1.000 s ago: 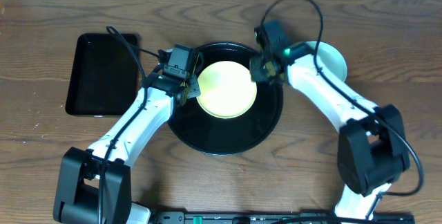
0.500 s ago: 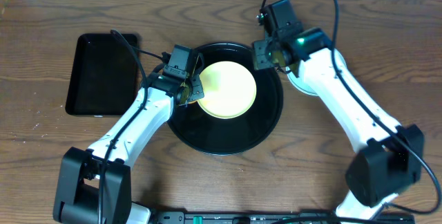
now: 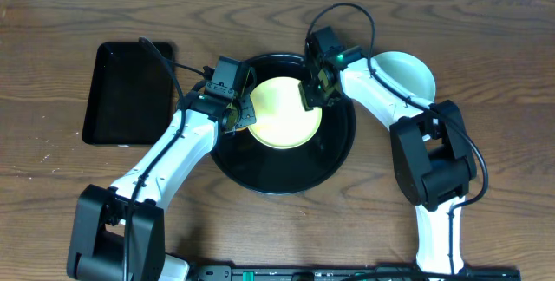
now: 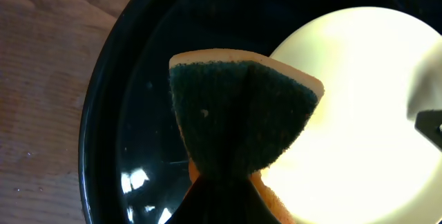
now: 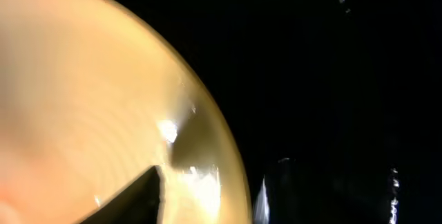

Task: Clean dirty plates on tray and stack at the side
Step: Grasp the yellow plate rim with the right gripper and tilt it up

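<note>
Round black tray (image 3: 286, 175): one yellow plate (image 3: 282, 116) lies in it, toward the far side. Left gripper (image 3: 242, 113) at the plate's left edge, pinched tight on a green-faced sponge (image 4: 238, 113). Right gripper (image 3: 312, 95) over the plate's right rim; jaws apart, closing. Mint plate (image 3: 414, 73) on the table right of the tray. Rectangular tray (image 3: 130, 90) left of it.

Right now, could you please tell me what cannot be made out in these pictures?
Pale mint-blue round plate: overhead, the right arm crosses it, and top-down hides any stack beneath.
Smears on the yellow plate: left wrist view, glare whitens it.
</note>
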`<control>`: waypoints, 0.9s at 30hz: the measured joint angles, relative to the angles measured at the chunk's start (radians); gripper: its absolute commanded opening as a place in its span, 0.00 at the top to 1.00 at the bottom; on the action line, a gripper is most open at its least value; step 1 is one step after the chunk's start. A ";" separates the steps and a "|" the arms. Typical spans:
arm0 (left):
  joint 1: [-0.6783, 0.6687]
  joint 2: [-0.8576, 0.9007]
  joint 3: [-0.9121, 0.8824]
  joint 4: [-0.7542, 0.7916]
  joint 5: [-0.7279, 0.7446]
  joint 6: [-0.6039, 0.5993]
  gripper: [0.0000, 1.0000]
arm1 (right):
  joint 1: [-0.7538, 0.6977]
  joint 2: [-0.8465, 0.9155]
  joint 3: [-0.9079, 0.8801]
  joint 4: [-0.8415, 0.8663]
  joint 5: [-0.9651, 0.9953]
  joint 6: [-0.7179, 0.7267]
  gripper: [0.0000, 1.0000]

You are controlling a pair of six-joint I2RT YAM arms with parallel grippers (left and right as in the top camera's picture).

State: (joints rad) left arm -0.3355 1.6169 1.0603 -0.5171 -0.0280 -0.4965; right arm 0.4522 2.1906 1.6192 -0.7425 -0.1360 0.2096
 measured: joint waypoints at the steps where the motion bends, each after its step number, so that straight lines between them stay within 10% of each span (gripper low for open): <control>1: 0.000 0.000 0.000 0.000 0.000 0.000 0.91 | 0.000 0.004 0.000 0.002 -0.001 0.001 0.64; 9: 0.000 0.001 0.000 0.000 0.000 0.000 0.91 | 0.011 0.010 0.000 0.011 0.023 -0.002 0.98; 27: 0.000 0.003 0.000 0.001 0.000 0.000 0.91 | 0.160 -0.038 0.177 -0.201 0.438 0.015 0.99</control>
State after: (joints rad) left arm -0.3355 1.6196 1.0603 -0.5163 -0.0284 -0.4965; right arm 0.6121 2.1525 1.7962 -0.9436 0.3016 0.2249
